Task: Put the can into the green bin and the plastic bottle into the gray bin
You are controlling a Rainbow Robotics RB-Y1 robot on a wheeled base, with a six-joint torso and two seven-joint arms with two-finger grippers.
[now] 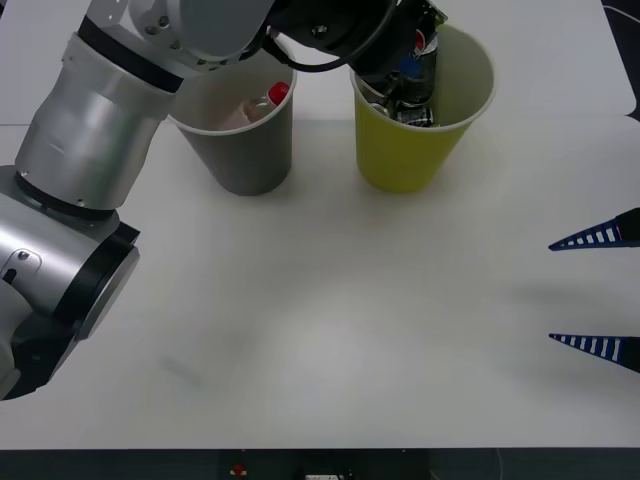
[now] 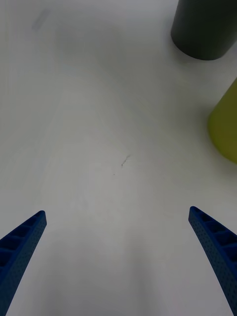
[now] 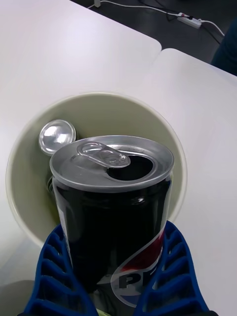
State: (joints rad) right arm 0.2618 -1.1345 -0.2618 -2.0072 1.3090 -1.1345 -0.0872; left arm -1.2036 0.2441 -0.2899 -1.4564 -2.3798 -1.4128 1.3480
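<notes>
The flat white counter [image 2: 89, 98] lies beneath the right hand [image 2: 117, 211], with a faint dark scratch [image 2: 124, 160] just ahead of it. Far beyond the left hand [image 3: 114, 229], a white power strip [image 3: 190, 20] and its white cable [image 3: 138, 7] rest on the dark floor [image 3: 163, 29].

On your counter [image 1: 330, 330], the gray bin [image 1: 245, 150] stands at the far side with the green bin [image 1: 410, 150] just to its right, the two apart. The plastic bottle [image 1: 262, 105] lies inside the gray bin. Your left end effector [image 1: 405, 85] reaches into the mouth of the green bin, the can [image 3: 113, 212] between its fingers, above another can [image 3: 58, 137] lying in the bin. Your right end effector [image 1: 600, 290] sits at the counter's right edge, nearer you, well apart from both bins.
</notes>
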